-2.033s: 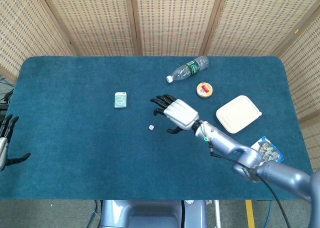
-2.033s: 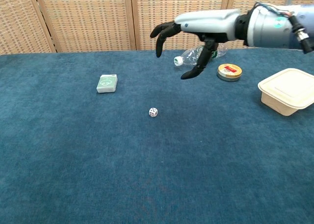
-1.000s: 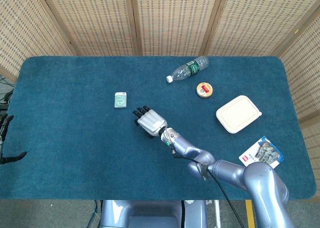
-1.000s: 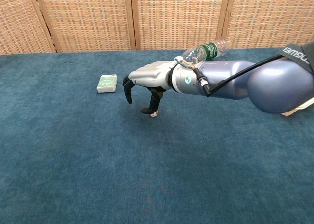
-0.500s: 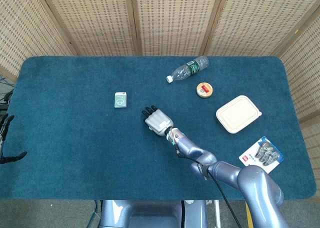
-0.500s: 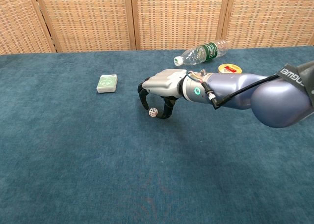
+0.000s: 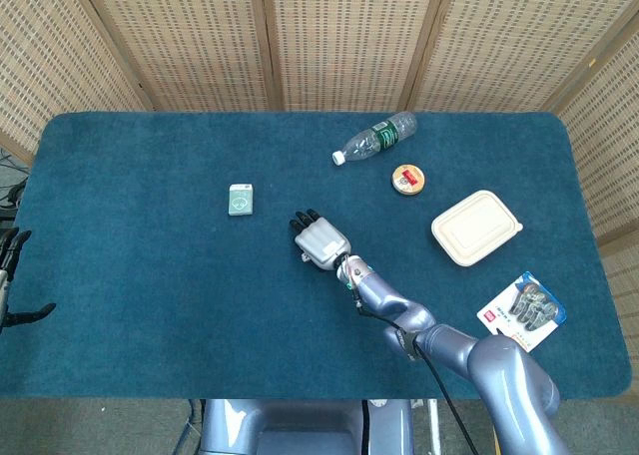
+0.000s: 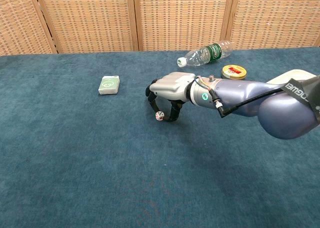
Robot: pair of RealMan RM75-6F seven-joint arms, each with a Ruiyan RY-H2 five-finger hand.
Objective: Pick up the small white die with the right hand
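Observation:
The small white die (image 8: 159, 116) lies on the blue table cloth (image 8: 75, 153) in the chest view. My right hand (image 8: 169, 90) is arched palm-down over it, dark fingers (image 8: 152, 99) on the die's left and thumb on its right, tips near the cloth. Whether they touch the die I cannot tell. In the head view the die shows at the right hand's left edge. My left hand (image 7: 10, 270) hangs off the table's left edge with fingers spread, holding nothing.
A small green-white box (image 8: 109, 84) lies left of the hand. At the back right are a lying water bottle (image 8: 206, 54), a round tin (image 8: 233, 71) and a white lidded container (image 7: 476, 227). A printed packet (image 7: 521, 307) is near the front right.
The right hand came from the right, dropped over the die and curled its fingers in around it. The die has shifted slightly right. The left hand has not moved.

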